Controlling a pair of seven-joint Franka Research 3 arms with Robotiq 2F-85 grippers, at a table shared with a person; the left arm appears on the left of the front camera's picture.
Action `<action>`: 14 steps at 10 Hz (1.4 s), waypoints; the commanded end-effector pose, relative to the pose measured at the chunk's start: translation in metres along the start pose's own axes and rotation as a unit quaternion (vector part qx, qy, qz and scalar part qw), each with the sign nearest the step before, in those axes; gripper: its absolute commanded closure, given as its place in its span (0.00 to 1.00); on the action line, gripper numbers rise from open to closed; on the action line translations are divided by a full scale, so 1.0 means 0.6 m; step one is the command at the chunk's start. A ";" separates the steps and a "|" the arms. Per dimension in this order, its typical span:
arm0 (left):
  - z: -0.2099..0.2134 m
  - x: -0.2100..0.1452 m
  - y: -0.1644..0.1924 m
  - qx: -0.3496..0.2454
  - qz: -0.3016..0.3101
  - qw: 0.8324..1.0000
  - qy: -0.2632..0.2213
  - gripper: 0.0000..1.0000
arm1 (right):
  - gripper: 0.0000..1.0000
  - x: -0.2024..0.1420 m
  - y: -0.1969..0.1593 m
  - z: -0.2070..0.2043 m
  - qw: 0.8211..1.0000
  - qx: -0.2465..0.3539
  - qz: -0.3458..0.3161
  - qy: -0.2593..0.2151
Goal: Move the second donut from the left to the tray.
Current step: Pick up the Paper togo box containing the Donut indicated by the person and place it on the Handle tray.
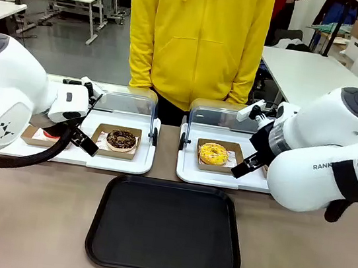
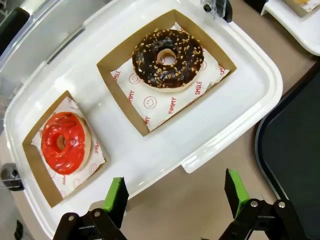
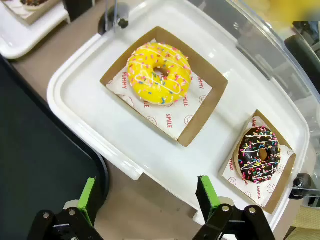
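The second donut from the left (image 1: 121, 140) (image 2: 168, 58) is chocolate-glazed with light sprinkles. It sits in a brown cardboard holder on the left white tray (image 1: 116, 162). My left gripper (image 1: 83, 140) (image 2: 176, 197) hovers open just in front of that white tray's near edge, with nothing between its green pads (image 2: 117, 194). The black tray (image 1: 165, 229) (image 2: 295, 150) (image 3: 40, 150) lies bare at the table's middle front. My right gripper (image 1: 246, 167) (image 3: 146, 200) hangs open over the near edge of the right white tray (image 3: 125, 145), also holding nothing.
A red-glazed donut (image 2: 63, 142) (image 1: 51, 134) lies left of the chocolate one. The right white tray carries a yellow donut (image 1: 213, 153) (image 3: 159, 74) and a dark donut with multicoloured sprinkles (image 3: 259, 154). Both clear lids (image 1: 127, 100) stand raised. A person in a yellow hoodie (image 1: 198, 37) stands behind.
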State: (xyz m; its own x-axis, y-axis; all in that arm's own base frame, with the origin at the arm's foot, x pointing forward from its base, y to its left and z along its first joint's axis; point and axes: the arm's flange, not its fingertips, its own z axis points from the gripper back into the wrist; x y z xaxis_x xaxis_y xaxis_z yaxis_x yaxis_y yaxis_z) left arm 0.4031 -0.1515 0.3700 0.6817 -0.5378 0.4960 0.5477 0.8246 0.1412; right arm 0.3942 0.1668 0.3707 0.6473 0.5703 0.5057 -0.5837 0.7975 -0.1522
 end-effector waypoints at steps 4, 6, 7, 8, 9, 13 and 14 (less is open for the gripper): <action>0.000 0.000 0.000 0.000 0.000 1.000 0.000 0.00 | 0.00 0.000 0.000 0.000 1.000 0.000 0.000 0.000; 0.000 0.000 0.000 0.000 0.000 1.000 0.000 0.00 | 0.00 0.000 0.000 0.000 1.000 0.000 0.000 0.000; 0.000 0.000 0.000 0.000 0.000 1.000 0.000 0.00 | 0.00 0.000 0.000 0.000 1.000 0.000 0.000 0.000; 0.000 0.000 0.000 0.000 0.000 1.000 0.000 0.00 | 0.00 0.000 0.000 0.000 1.000 0.000 0.000 0.000; 0.000 0.000 0.000 0.000 0.000 1.000 0.000 0.00 | 0.00 0.000 0.000 0.000 1.000 0.000 0.000 0.000; 0.114 0.064 0.073 -0.036 -0.001 0.999 -0.037 0.00 | 0.00 0.061 -0.090 0.122 0.998 0.041 -0.014 -0.042; 0.153 0.070 0.106 -0.070 -0.004 0.996 -0.045 0.00 | 0.00 0.046 -0.120 0.164 0.997 0.057 -0.020 -0.056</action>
State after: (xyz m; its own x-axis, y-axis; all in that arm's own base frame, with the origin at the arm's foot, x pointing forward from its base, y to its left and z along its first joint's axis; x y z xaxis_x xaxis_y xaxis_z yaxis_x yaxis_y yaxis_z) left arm 0.4164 -0.1353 0.4554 0.6421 -0.5073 0.5747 0.5704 0.8171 0.0840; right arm 0.4094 0.1395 0.4591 0.6302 0.5059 0.5890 -0.5773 0.8126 -0.0801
